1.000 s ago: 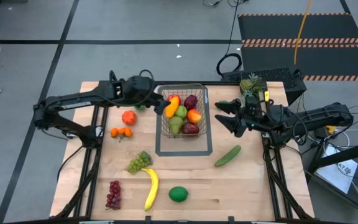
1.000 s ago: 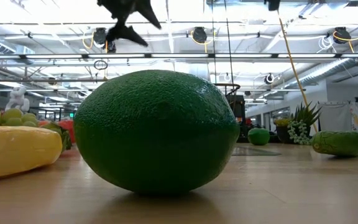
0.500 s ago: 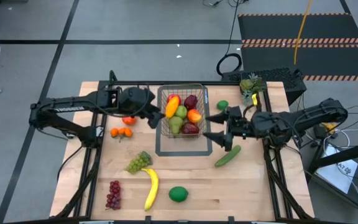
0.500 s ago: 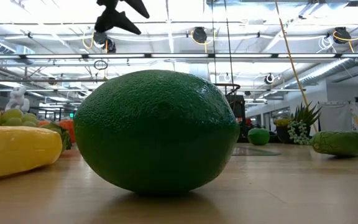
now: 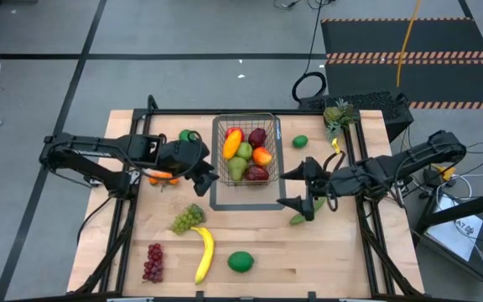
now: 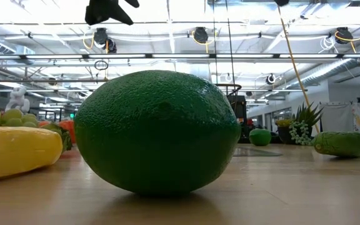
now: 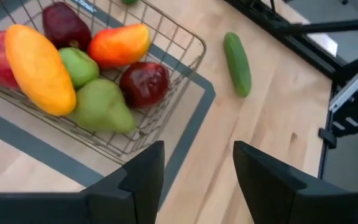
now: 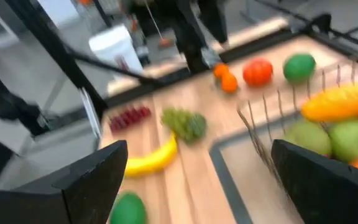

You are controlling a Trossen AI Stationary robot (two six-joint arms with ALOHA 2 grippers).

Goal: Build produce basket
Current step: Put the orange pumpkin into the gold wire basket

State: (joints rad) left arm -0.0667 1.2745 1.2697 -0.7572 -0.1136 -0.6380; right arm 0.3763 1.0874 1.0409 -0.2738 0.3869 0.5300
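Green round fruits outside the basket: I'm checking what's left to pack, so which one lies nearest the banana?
The lime at the table's near edge, just beside the banana. The two other green ones lie up beside the basket.

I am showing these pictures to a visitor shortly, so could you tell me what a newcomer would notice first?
Probably the grey wire-mesh basket at the table's middle back, already holding bright mangoes, pears and dark red apples. The right gripper hangs open beside the green cucumber, right of the basket, while the left gripper sits at the basket's left. In the low view, a big dark green lime fills the picture.
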